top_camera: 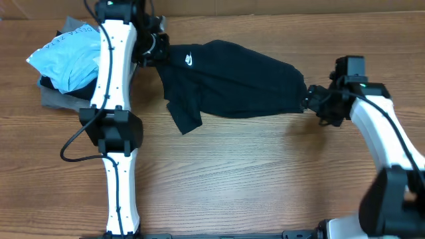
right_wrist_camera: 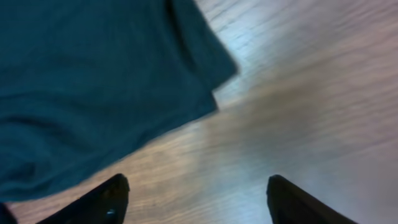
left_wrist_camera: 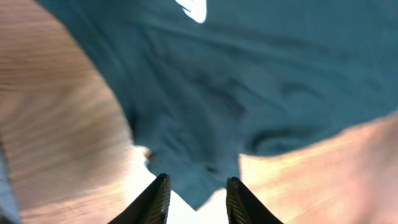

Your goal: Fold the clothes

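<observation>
The T-shirt [top_camera: 232, 83] lies across the far middle of the desk [top_camera: 265, 172], with its logo [top_camera: 188, 60] end to the left. The left pincer [top_camera: 156, 50] is at that end, and the right pincer [top_camera: 309, 99] is just beside the opposite end. Left of the left arm [top_camera: 113, 66], a lettered garment [top_camera: 70, 56] lies on top of another garment [top_camera: 56, 99].

A wooden surface [top_camera: 265, 172] of warm brown, straight-grained planks fills the overhead view from 3 round to 9 o'clock. At 12 o'clock a paler tan band [top_camera: 299, 5] runs along its far edge; what it is cannot be told. Light falls from above, leaving a pale sheen on the grain in the right wrist view.
</observation>
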Tool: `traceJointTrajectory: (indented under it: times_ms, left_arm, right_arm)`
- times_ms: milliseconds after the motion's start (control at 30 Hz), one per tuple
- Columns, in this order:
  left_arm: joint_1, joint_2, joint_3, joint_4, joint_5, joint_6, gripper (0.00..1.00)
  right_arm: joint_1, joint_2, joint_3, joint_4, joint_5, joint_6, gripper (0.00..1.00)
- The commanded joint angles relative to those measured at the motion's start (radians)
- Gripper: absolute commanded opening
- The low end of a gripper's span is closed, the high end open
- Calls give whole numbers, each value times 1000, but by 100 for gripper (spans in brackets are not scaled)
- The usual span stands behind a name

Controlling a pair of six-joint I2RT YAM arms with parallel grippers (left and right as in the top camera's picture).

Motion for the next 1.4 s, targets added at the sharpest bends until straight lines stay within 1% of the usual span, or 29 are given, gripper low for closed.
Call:
traceJointTrajectory:
  times_ms: [0, 67, 100, 133, 167, 233, 300, 400, 467, 500, 533, 600, 633, 667, 767, 833, 967, 1033, 1133, 1233, 1367]
  left_arm:
    - [-32, -44, 73, -28, 57, 72, 29]
    - [-45, -86, 73, -28, 56, 72, 29]
    - [-58, -135, 73, -28, 46, 72, 30]
    - [-64, -156, 73, -28, 38, 72, 31]
    - [-73, -182, 72, -28, 17, 71, 32]
    - [-95, -230, 62, -28, -27, 68, 34]
    - [-124, -279, 39, -28, -62, 60, 35]
    - [-176, -341, -8, -28, -152, 11, 36]
    - [-206, -376, -47, -28, -220, -24, 38]
    - [-232, -409, -97, -28, -259, -48, 38]
    - [-241, -426, -124, -28, -267, -59, 38]
    - [-255, -460, -181, -28, -267, -82, 38]
    - [-262, -482, -219, -28, -267, -93, 38]
    - [-266, -501, -250, -28, -269, -93, 37]
    - [-267, -560, -353, -28, -293, -95, 36]
    - [-267, -595, -417, -28, -325, -115, 35]
    - [-270, -646, -534, -28, -330, -129, 35]
    - [-274, -655, -594, -28, -332, -135, 35]
    - [-275, -655, -681, -24, -330, -155, 35]
    - [-283, -655, -768, 2, -326, -162, 35]
    - [-308, -655, -882, 76, -286, -161, 38]
  right_arm:
    - [2, 119, -8, 74, -57, -2, 70]
    - [2, 175, -8, 122, -62, 14, 64]
    - [2, 218, -8, 160, -70, 13, 61]
    - [2, 233, -8, 175, -70, 12, 60]
    - [2, 243, -8, 187, -68, 11, 55]
    - [2, 248, -8, 208, -60, 8, 51]
    - [2, 248, -8, 236, -50, 3, 40]
    - [2, 248, -7, 260, -56, -4, 40]
    - [2, 248, -8, 228, -61, -13, 45]
    - [4, 251, -19, 210, -62, -13, 44]
    - [5, 251, -29, 212, -61, -10, 42]
    - [5, 252, -57, 235, -61, -10, 35]
    - [5, 252, -70, 244, -61, -10, 27]
    - [5, 252, -82, 249, -61, -6, 22]
    - [5, 252, -90, 261, -60, -21, 14]
    - [0, 246, -83, 251, -54, -54, 4]
    - [-10, 194, -55, 185, -42, -64, 4]
    - [-11, 141, -23, 114, -15, -63, 4]
    - [-11, 41, 40, -32, 77, -63, 4]
    - [-11, -67, 113, -190, 177, -10, 4]
    - [-11, -173, 140, -257, 183, -10, 4]
